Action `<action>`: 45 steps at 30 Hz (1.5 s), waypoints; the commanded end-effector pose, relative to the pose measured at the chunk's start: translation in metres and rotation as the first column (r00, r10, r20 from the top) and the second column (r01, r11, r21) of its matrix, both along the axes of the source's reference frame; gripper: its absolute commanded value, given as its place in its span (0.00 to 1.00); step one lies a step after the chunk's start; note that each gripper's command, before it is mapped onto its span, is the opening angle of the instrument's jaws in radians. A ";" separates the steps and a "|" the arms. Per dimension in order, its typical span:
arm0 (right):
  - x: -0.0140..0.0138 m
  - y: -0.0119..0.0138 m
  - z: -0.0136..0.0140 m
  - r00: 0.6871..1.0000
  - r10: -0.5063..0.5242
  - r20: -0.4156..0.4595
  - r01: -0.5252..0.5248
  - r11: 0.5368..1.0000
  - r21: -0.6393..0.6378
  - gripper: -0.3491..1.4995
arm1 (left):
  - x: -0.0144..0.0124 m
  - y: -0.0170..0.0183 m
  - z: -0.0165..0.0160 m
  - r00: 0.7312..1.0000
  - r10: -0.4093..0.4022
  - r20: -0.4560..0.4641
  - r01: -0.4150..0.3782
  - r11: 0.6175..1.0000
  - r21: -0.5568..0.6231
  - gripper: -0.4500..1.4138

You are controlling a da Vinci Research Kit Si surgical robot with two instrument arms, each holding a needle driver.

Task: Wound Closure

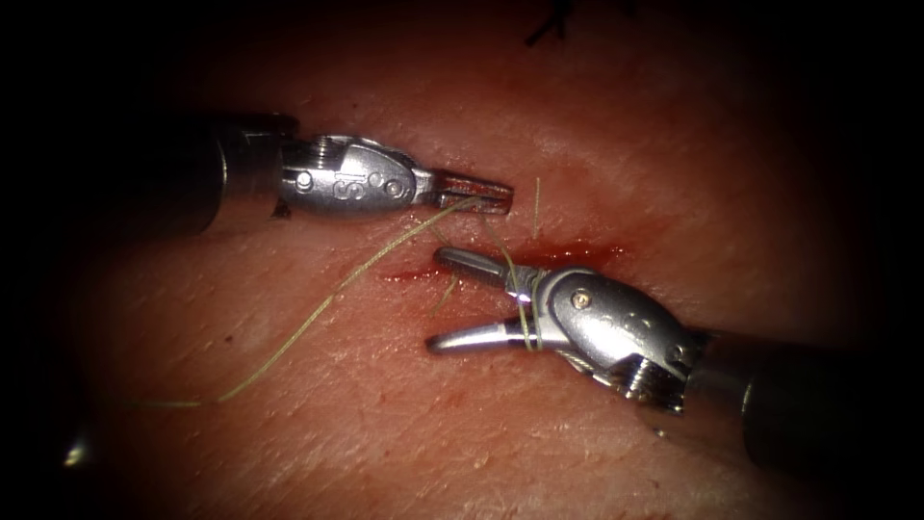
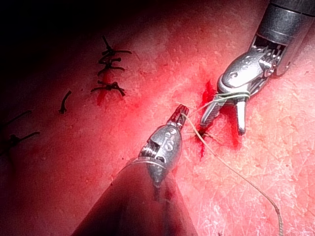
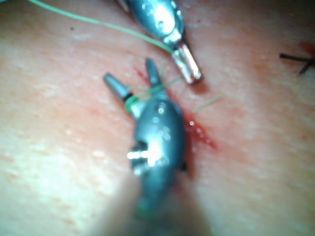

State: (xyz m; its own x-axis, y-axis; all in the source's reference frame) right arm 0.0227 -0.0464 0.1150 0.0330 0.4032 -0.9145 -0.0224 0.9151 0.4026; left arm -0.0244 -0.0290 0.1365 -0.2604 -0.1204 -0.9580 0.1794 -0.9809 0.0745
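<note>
Lying across the tissue (image 1: 289,404), the pale thread (image 1: 318,310) trails from far left of the cut (image 1: 568,255) up to the left tool (image 1: 476,193). That tool sits just left of and above the cut, its jaws clenched on the thread close to the tips; in the left wrist view the same tool (image 2: 178,116) pinches the strand right beside the cut (image 2: 205,93). From there the thread runs down over the cut's left end and wraps around the base of the right tool's jaws, in a loop seen both in the endoscope view and in the left wrist view. The right tool (image 1: 452,299) lies over the cut, coming in from its right, jaws spread wide apart and gripping nothing; in the right wrist view its two jaws (image 3: 133,76) stand clearly parted with thread (image 3: 98,22) wound at their root. A short thread end (image 1: 536,207) stands up just above the cut. Red fluid (image 1: 577,256) pools along the cut. I cannot make out the needle.
</note>
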 end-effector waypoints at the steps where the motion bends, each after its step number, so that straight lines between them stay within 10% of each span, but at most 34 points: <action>1: 0.0005 0.0004 0.0008 1.000 0.019 0.000 -0.019 1.000 -0.002 0.53 | -0.0004 -0.0001 0.0007 1.000 0.002 0.002 -0.002 1.000 0.005 0.00; 32: -0.0031 0.0021 0.0041 0.931 0.350 0.098 -0.363 0.913 0.187 0.33 | -0.0014 -0.0067 -0.0028 0.999 0.025 0.020 -0.025 1.000 0.018 0.00; 45: -0.0050 0.0025 0.0044 0.880 0.447 0.161 -0.474 0.852 0.222 0.46 | -0.0015 -0.0057 -0.0021 0.999 0.027 0.022 -0.028 0.999 0.017 0.00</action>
